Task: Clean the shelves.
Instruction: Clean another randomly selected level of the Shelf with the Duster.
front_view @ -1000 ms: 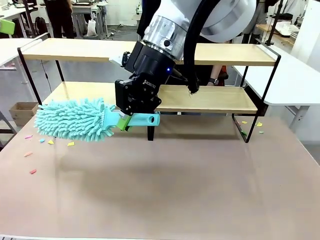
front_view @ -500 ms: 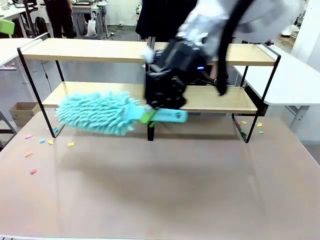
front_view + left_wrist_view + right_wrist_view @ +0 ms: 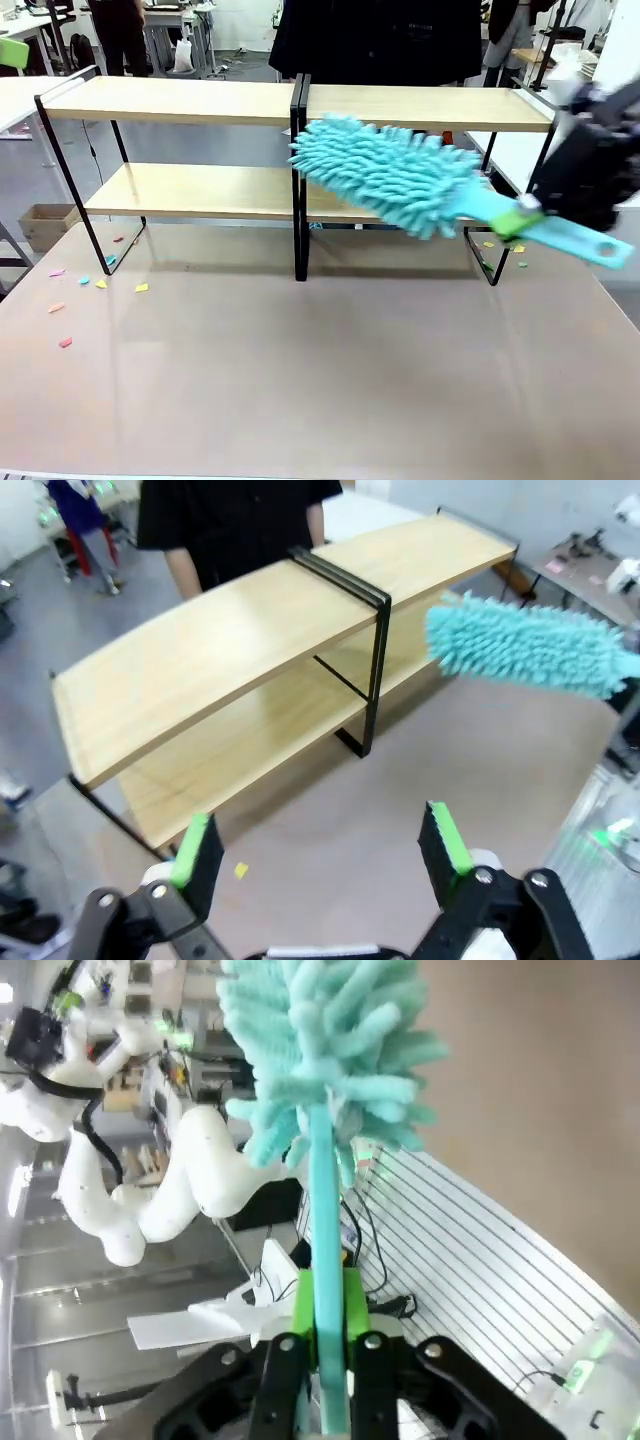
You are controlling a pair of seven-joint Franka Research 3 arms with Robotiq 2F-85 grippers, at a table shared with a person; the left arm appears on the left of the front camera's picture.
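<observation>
A: Where do the shelves (image 3: 300,150) stand now, and what has changed around them?

B: They sit at the far side of the table (image 3: 330,370), both tiers bare. The turquoise duster (image 3: 395,175) has swung from the left end of the lower board across to the right unit, its fluffy head now in front of the gap between the boards, just right of the middle posts.

A: Who carries it?

B: The right gripper (image 3: 515,222), its fingers clamped tight on the duster's handle (image 3: 325,1290). The arm has pulled back to the right edge and is blurred with motion. The left gripper (image 3: 320,842) hangs above the table with its fingers spread wide and nothing between them.

A: What does that mean for the cleaning?

B: Probably the left lower board is swept and the duster is being drawn away from the shelves. Coloured scraps (image 3: 80,285) lie on the table by the left legs.
</observation>
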